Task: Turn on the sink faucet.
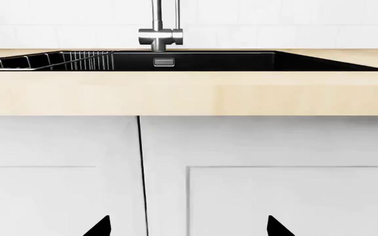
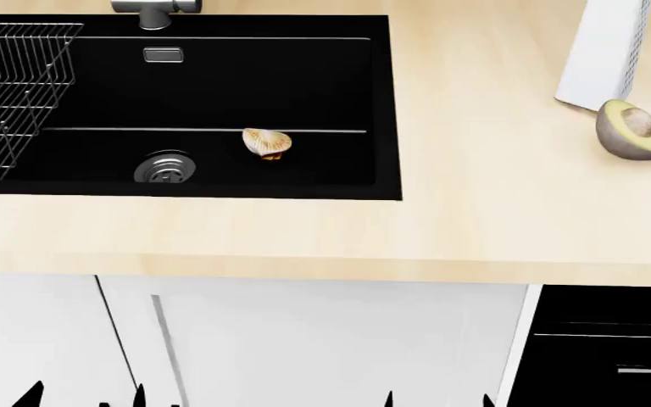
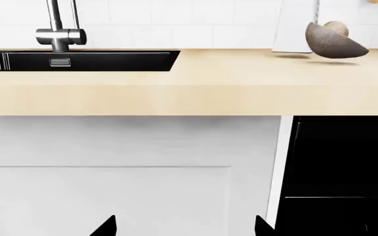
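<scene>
At back rim of sink, faucet waits, untouched.
We see both end effectors low by cabinets, released w/ nothing held; faucet's up & ahead, lever upright, left end effector nearer than right end effector.

Only the dark fingertips of each arm show, low in front of the robot. The left end effector has its two tips set wide apart, holding nothing. The right end effector is likewise spread wide and empty.
</scene>
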You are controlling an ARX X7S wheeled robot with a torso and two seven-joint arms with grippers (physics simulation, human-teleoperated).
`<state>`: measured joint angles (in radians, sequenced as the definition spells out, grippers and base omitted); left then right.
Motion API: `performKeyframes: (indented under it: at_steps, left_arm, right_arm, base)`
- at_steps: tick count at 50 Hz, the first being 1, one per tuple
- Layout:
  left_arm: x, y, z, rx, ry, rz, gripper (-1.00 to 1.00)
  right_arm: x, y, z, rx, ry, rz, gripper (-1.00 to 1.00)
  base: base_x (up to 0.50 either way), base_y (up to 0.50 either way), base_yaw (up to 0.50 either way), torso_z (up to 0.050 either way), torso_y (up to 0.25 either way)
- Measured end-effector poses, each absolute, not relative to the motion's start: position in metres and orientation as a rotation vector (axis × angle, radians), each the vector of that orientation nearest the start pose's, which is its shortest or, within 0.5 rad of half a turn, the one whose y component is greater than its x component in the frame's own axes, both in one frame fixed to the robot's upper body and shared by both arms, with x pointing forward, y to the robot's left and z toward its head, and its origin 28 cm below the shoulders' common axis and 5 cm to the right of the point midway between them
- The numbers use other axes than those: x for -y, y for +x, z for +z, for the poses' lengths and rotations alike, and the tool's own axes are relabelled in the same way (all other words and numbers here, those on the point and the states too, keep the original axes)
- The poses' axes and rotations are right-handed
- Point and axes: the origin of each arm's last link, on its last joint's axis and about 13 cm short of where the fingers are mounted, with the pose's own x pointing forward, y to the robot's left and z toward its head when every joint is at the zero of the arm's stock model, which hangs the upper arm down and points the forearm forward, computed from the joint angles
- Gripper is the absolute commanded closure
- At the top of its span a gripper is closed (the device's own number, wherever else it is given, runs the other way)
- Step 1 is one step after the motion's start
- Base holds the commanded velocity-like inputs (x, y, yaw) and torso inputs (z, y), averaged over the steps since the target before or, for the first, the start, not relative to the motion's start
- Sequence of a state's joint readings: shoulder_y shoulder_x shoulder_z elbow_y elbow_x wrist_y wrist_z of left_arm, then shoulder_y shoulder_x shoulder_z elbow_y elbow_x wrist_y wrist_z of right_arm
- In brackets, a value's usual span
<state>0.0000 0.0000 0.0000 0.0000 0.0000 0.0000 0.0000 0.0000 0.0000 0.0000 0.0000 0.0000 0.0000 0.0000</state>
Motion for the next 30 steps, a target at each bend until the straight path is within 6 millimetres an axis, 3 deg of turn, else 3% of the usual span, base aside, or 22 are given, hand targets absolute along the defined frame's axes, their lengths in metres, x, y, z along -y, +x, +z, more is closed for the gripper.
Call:
performKeyframes:
  at_steps: [20, 30]
  left_arm:
    - [-0.2056, 0.21, 0.0142, 0.007, 0.018, -0.011, -1.0]
    - [-0.2055, 0.2092, 0.0136, 0.007, 0.025, -0.012, -1.0]
  right_arm:
    - [0.0972, 0.2089, 0.0136, 0.008, 0.004, -0.001, -1.0]
    - [0.098, 0.2089, 0.0147, 0.022, 0.004, 0.005, -1.0]
  base:
    - [0.0, 0.0, 0.0, 0.0, 0.0]
    - [0.0, 0.5, 0.0, 0.0, 0.0]
